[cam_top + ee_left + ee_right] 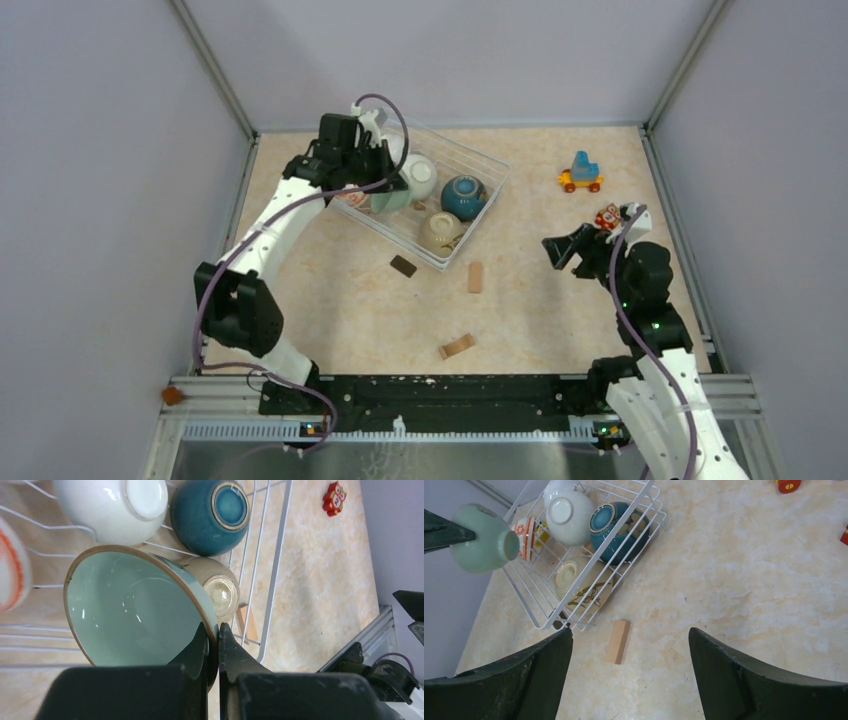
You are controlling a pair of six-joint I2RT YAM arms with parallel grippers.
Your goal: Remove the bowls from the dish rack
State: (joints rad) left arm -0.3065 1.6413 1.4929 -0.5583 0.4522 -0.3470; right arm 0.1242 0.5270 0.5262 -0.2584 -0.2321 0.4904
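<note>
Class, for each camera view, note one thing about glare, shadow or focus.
Left wrist: bright glare patches on the white bowl, soft sheen inside the pale green bowl. Right wrist: its own fingers look dark and featureless. Top external: even light, faint shadows on the table.

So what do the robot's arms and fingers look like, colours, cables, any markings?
The left arm and right arm both have white links joined by bulky black joint housings. A thin purple-grey cable loops along each. The fingers are matte black, broad at the base and tapering to blunt tips, a little scuffed. No markings or sleeves show.
</note>
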